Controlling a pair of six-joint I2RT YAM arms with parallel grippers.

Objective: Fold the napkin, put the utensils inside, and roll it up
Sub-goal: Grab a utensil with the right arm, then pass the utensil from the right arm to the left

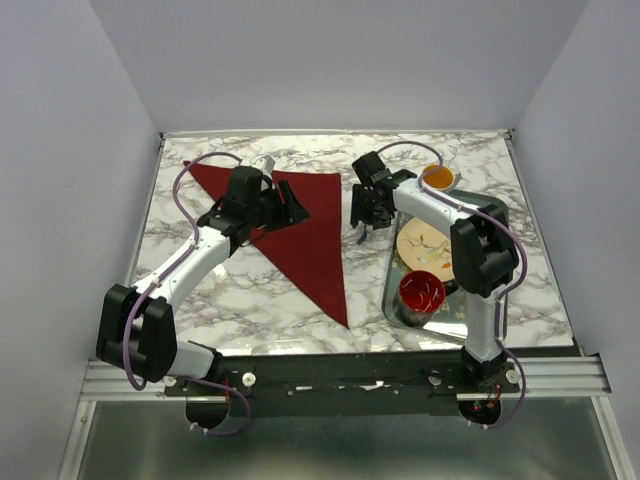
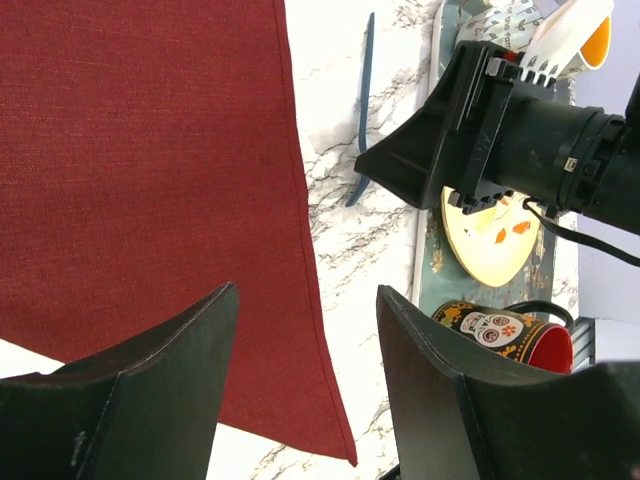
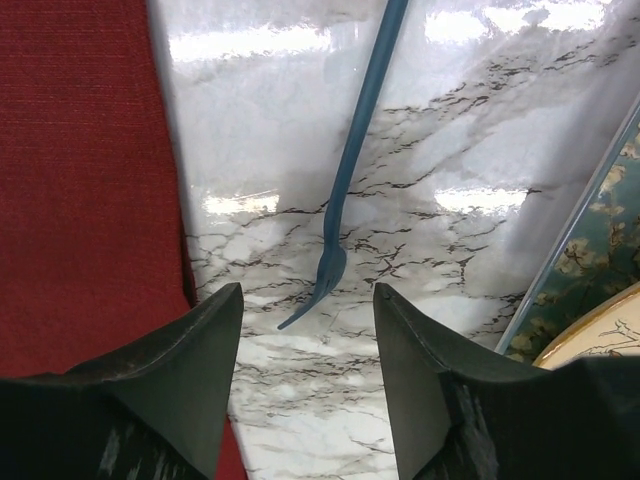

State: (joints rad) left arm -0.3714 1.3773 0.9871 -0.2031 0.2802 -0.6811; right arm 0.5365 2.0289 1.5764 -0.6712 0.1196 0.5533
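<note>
The napkin [image 1: 310,235] is folded into a triangle, centre-left, and the fork [image 3: 362,130] sits just right of it. The right gripper [image 1: 362,218] hangs open over the fork, likely lining up a grab. The left gripper [image 1: 295,208] is open too, empty over the napkin.

Marble table [image 1: 235,300], floral tray [image 2: 431,276], cream plate [image 1: 420,245], skull mug [image 1: 421,292], orange cup [image 1: 437,177]
</note>
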